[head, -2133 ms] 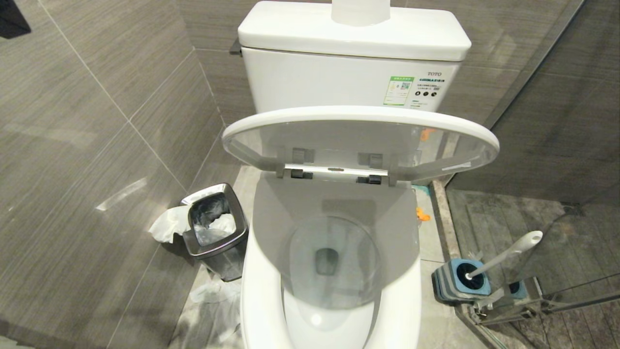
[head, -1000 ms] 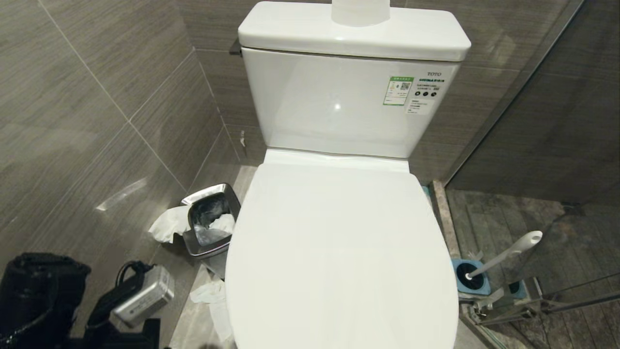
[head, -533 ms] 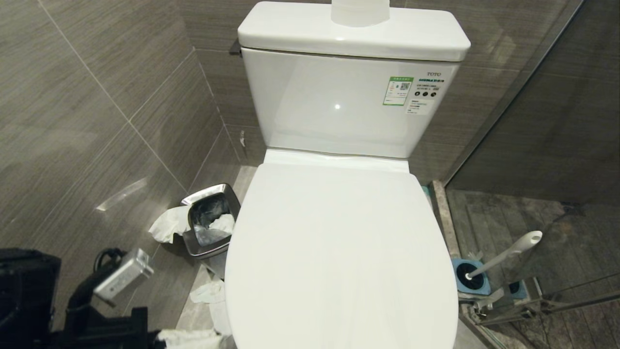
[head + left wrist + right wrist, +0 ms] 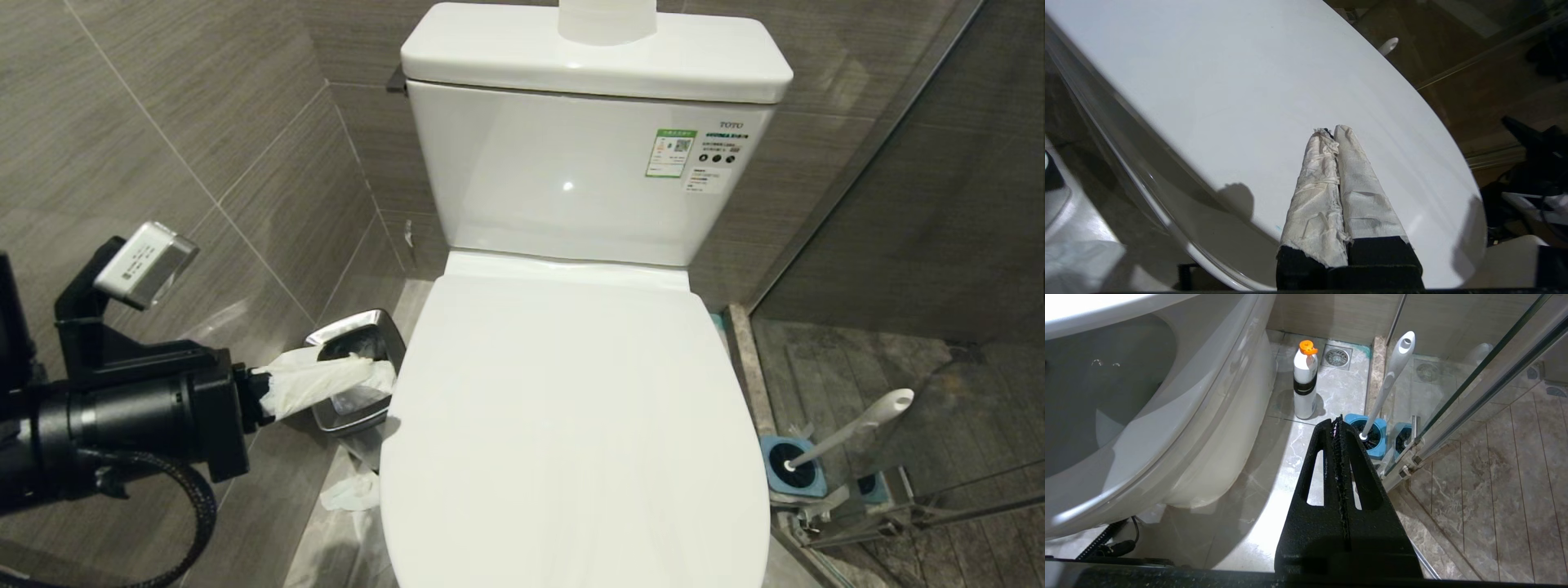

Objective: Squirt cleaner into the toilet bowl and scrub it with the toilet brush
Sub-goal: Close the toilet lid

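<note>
A white toilet [image 4: 571, 204] fills the middle of a grey-tiled bathroom, its tank against the back wall and its lid [image 4: 571, 425] lowered only part way, so the toilet bowl underneath is hidden from above. On the floor to the toilet's left stands a small steel bin [image 4: 359, 384] with crumpled tissue in it. To the toilet's right, beside a glass shower partition [image 4: 1478, 392], the toilet brush [image 4: 1390, 381] leans upright in its blue holder [image 4: 1372, 435], its long slim white handle rising to a rounded tip. Just beyond it on the floor, close to the toilet's base, the cleaner [image 4: 1305, 384] stands upright, a white squeeze bottle with an orange angled nozzle. The left claw [image 4: 1337, 134], its fingers wrapped in white tissue and pressed together with nothing between them, hovers over the left edge of the partly lowered lid. The right claw [image 4: 1337, 424], bare black and also pressed together on nothing, hangs low at the toilet's right side, pointing toward the brush and bottle. The bottle looks light, smooth and squeezable, so a firm pinch around its middle, near the dark band, seems safest. The brush handle looks stiff, light and slippery, best taken in its upper half. The lid likely needs lifting first.
</note>
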Robot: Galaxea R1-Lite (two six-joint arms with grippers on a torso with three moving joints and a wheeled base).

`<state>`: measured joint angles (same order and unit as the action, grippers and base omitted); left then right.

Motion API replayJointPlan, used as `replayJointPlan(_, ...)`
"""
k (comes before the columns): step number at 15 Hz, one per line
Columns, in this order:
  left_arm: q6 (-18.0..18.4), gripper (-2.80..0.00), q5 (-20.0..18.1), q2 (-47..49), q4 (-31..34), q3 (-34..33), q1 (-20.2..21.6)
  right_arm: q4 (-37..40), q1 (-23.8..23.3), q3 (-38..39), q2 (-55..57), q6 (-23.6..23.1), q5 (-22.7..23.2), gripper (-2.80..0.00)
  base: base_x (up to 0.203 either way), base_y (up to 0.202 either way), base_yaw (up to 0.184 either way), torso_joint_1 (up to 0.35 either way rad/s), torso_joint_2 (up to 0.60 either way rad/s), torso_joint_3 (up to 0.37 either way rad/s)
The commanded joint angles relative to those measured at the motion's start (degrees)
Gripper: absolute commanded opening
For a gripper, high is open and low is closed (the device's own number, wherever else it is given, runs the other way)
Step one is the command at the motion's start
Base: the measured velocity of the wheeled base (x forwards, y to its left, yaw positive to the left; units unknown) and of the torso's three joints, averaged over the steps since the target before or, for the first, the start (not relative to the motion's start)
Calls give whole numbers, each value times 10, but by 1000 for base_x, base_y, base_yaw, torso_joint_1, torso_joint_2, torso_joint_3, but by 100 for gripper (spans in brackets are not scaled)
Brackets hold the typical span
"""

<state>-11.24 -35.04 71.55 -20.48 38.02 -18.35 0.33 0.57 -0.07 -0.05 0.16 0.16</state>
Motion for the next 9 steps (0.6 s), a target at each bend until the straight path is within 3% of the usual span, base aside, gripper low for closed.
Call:
replayJointPlan(1, 53, -280, 0, 66, -14, 26, -8, 0, 0, 1, 0, 0, 0, -280, 0, 0, 0, 0, 0, 0)
replayJointPlan(3, 102, -280, 20, 111, -20, 48, -31, 0, 0, 0, 0, 0, 0, -280, 0, 0, 0, 0, 0, 0)
replayJointPlan(6, 209, -280, 72, 133, -16, 44, -51, 0, 0, 0, 0, 0, 0, -280, 0, 0, 0, 0, 0, 0)
replayJointPlan(8, 287, -280, 78, 137, 18, 23, -52, 0, 0, 0, 0, 0, 0, -280, 0, 0, 0, 0, 0, 0)
replayJointPlan(9, 304, -280, 81, 150, 42, 17, -53, 0, 0, 0, 0, 0, 0, -280, 0, 0, 0, 0, 0, 0)
